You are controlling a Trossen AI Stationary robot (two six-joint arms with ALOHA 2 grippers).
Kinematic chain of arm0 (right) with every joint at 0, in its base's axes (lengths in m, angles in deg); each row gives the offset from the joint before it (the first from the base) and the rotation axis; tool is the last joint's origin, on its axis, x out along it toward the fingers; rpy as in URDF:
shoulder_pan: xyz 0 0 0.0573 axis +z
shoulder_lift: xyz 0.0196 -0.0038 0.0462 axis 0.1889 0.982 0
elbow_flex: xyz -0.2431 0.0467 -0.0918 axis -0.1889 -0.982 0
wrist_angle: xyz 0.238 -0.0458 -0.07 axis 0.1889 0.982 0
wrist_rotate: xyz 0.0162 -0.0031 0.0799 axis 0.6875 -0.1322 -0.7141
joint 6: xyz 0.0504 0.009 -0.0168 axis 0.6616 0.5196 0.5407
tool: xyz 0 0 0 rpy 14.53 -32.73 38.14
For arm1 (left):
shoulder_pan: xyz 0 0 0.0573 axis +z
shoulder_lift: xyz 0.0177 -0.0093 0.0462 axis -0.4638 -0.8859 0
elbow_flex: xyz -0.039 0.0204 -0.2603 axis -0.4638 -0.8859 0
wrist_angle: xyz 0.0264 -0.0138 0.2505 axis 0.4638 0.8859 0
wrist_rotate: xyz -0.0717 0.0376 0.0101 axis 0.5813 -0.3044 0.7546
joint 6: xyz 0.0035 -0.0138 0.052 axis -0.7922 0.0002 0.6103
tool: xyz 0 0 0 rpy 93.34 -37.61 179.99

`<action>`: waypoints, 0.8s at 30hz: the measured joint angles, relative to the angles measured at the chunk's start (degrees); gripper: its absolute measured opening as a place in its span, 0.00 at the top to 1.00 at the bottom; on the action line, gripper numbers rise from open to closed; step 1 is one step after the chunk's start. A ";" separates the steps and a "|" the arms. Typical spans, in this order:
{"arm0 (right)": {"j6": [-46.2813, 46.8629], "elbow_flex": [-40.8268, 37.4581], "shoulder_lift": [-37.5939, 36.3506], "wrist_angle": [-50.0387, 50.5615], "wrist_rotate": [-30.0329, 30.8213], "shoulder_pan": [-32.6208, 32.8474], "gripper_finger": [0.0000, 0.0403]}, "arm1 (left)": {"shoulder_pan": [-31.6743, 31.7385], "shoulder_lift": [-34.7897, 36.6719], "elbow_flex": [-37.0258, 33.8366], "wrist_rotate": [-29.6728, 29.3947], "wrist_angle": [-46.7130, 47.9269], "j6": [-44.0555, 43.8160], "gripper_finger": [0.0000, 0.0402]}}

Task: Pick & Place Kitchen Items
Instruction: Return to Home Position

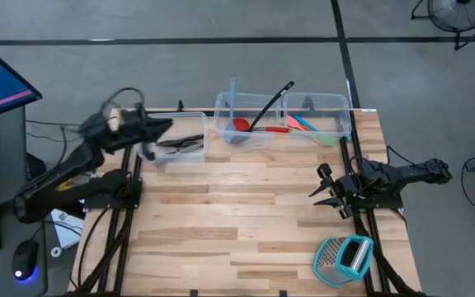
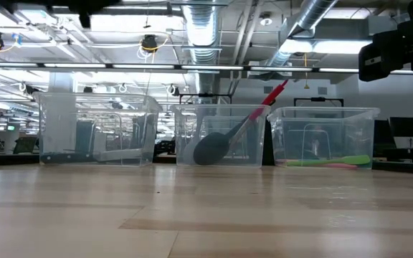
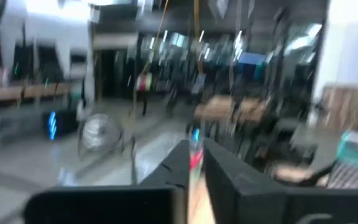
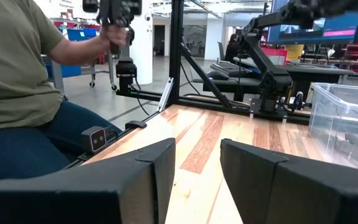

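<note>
The kitchen items lie in three clear bins along the table's far edge. Black-handled knives (image 1: 180, 143) lie in the left bin (image 1: 190, 155). A black spoon (image 1: 266, 107) and a red spoon (image 1: 254, 127) lean in the middle bin (image 1: 221, 111). Coloured spatulas (image 1: 308, 126) lie in the right bin (image 1: 343, 115). My left gripper (image 1: 162, 127) hovers above the left bin's left end, its fingers nearly together and empty. My right gripper (image 1: 323, 190) is open and empty at the table's right edge, pointing left.
The teal-framed grater (image 1: 344, 256) lies at the table's near right corner. The bins show in a row in the low view (image 2: 217, 136). A seated person in an olive shirt (image 4: 11, 68) shows beyond the table's near side, a hand on a control handle (image 4: 112, 32).
</note>
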 joint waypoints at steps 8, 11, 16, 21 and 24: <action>0.00 0.00 0.01 0.00 0.00 0.01 0.69 | -8.30 14.47 -2.72 -3.61 -2.11 -1.78 1.00; 0.00 0.00 0.01 0.00 -0.01 0.00 0.69 | -11.66 20.22 -6.38 -5.84 -2.03 -2.86 1.00; 0.00 0.00 -0.01 0.00 0.01 0.00 0.69 | -15.38 28.20 -12.37 -8.97 -2.96 -3.50 1.00; 0.00 0.00 -0.08 0.13 -0.01 0.00 0.69 | -17.61 25.46 -14.73 -8.53 -3.78 -3.81 1.00; 0.01 0.00 -0.03 0.13 -0.18 0.02 0.69 | -19.25 24.13 -17.59 -10.05 -3.01 -3.69 1.00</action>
